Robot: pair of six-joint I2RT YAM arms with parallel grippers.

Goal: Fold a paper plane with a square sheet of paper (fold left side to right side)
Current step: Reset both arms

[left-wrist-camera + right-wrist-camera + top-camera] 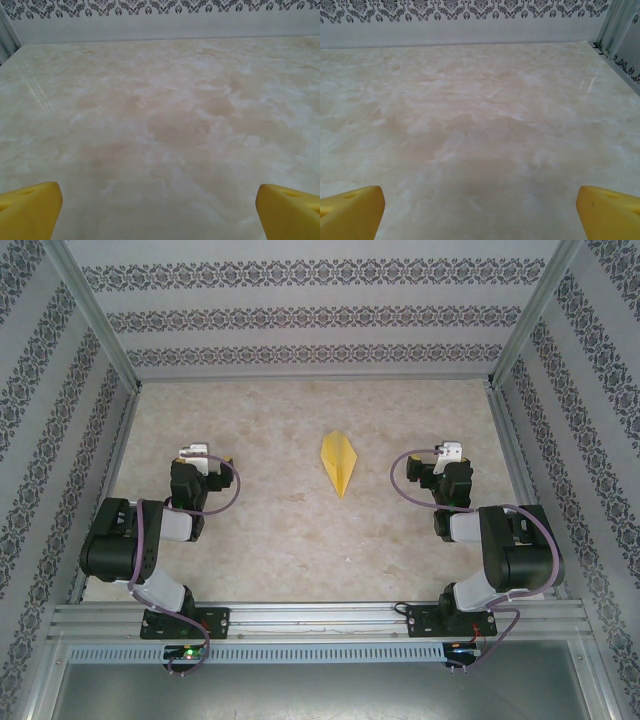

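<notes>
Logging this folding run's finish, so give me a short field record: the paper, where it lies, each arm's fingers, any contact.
paper: yellow paper plane, a slim dart, long narrow end toward the arms
place: flat on the table, about midway between the two arms
left fingers: open, nothing between them
right fingers: open, nothing between them
contact: none, both arms stand apart from the plane

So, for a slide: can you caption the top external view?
Folded yellow paper plane lies on the marbled table between the left gripper and right gripper, both open and clear of it.
</notes>
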